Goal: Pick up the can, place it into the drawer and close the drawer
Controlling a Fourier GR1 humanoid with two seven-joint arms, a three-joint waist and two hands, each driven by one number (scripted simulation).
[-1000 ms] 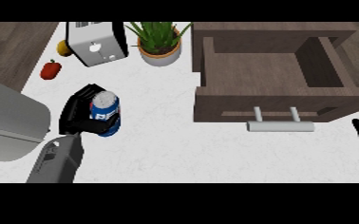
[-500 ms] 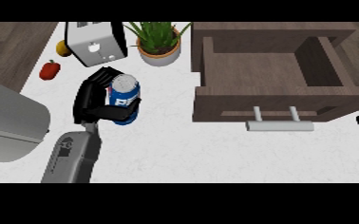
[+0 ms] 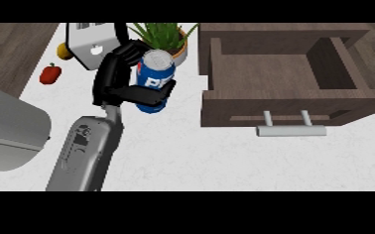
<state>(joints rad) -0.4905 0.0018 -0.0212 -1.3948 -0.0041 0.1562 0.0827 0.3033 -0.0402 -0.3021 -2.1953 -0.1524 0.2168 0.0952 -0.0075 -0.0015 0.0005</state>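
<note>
Head view, steeply down on white speckled counter (image 3: 190, 163). Left black hand (image 3: 117, 82) on grey forearm (image 3: 86, 153), fingers curled round blue cylindrical drinks can with silver top (image 3: 155, 82), thumb across its lower half. Can tilted, top toward far edge, bottom toward near edge, mostly clear of the fingers on its right side. Right hand nowhere in frame.

Open brown wooden drawer (image 3: 282, 77) to the right of the can, well apart, a strip of bare counter between. Drawer interior bare and unobstructed, left wall nearest the can, front panel toward near edge carrying pale metal bar handle (image 3: 291, 129) on two posts.

Behind the can, nearly touching its top in this view: green leafy plant in tan pot (image 3: 167, 38). Left of that, white boxy toaster (image 3: 92, 47), partly hidden by the hand. Further left, small red pepper (image 3: 50, 73) and yellow fruit (image 3: 64, 52) near dark wooden strip (image 3: 26, 54). Grey rounded appliance (image 3: 18, 134) at left edge beside the forearm.

Wide bare counter across the near side, below drawer and handle.
</note>
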